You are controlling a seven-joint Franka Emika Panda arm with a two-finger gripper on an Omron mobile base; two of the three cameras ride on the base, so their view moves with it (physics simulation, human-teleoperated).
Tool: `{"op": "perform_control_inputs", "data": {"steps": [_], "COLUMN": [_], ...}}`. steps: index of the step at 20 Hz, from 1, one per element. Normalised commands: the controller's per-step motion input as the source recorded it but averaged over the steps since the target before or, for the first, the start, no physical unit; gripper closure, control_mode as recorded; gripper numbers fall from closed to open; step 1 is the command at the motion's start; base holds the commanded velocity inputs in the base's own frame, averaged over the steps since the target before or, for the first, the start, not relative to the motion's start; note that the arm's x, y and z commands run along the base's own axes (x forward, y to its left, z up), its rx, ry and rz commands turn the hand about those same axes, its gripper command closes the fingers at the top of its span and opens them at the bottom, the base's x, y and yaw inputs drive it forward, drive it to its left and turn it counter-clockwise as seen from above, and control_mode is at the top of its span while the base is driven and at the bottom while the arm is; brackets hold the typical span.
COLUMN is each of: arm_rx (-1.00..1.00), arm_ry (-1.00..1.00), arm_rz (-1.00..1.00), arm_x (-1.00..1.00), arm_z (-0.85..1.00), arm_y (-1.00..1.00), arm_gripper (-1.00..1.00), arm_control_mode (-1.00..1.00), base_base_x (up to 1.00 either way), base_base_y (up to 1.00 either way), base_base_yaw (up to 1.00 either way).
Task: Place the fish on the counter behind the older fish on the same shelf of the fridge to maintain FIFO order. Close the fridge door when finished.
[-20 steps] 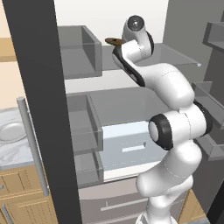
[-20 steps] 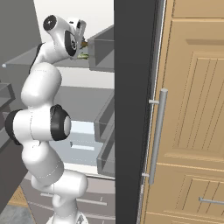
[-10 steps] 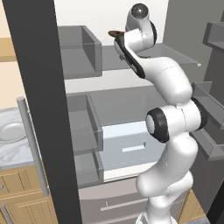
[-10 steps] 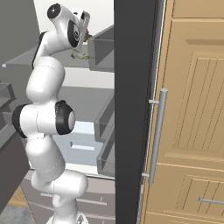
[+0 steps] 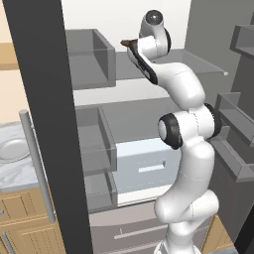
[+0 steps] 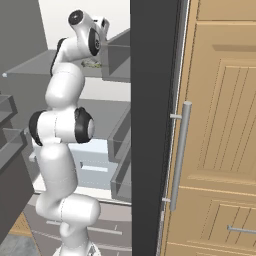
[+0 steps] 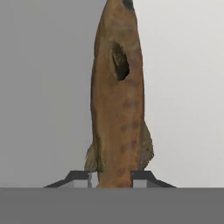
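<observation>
The brown fish (image 7: 117, 105) is off the counter (image 5: 20, 171) and in the gripper (image 7: 114, 177), whose two finger tips are closed on its tail end so that the body sticks straight out ahead of the hand. In the left base view the arm reaches up into the open fridge (image 5: 149, 119), and the tip of the fish pokes out beside the hand, above the upper shelf (image 5: 188, 62); how far it hangs above the panel cannot be told. In the right base view a pale, olive-grey shape, most likely the older fish (image 6: 90, 63), lies on that same shelf close to the hand, but it is small and partly hidden, so which side of it the brown fish is on is unclear. So the pickup and the carry look done, and the placing seems to be in hand but not finished, since the fish is not yet released. What is left, by my judgement, is to set the fish down behind the older one, let go, draw the arm out clear of the shelf and door bins, and shut the door (image 6: 152, 125), which stands wide open.
</observation>
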Motion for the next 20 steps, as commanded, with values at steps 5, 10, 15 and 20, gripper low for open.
{"op": "perform_control_inputs", "data": {"steps": [5, 10, 15, 20], "arm_rx": [-0.04, -0.05, -0.01, 0.00], "arm_ry": [0.08, 0.01, 0.00, -0.12], "arm_rz": [0.03, 0.00, 0.00, 0.01], "arm_x": [0.32, 0.02, 0.00, -0.45], "arm_z": [-0.22, -0.13, 0.00, 0.24], "arm_y": [0.00, -0.03, 0.00, 0.00], "arm_gripper": [-1.00, -1.00, -1.00, -1.00], "arm_control_mode": [-1.00, -1.00, -1.00, -1.00], "base_base_x": [0.00, 0.00, 0.00, 0.00], "base_base_y": [0.00, 0.00, 0.00, 0.00], "base_base_yaw": [0.00, 0.00, 0.00, 0.00]}}
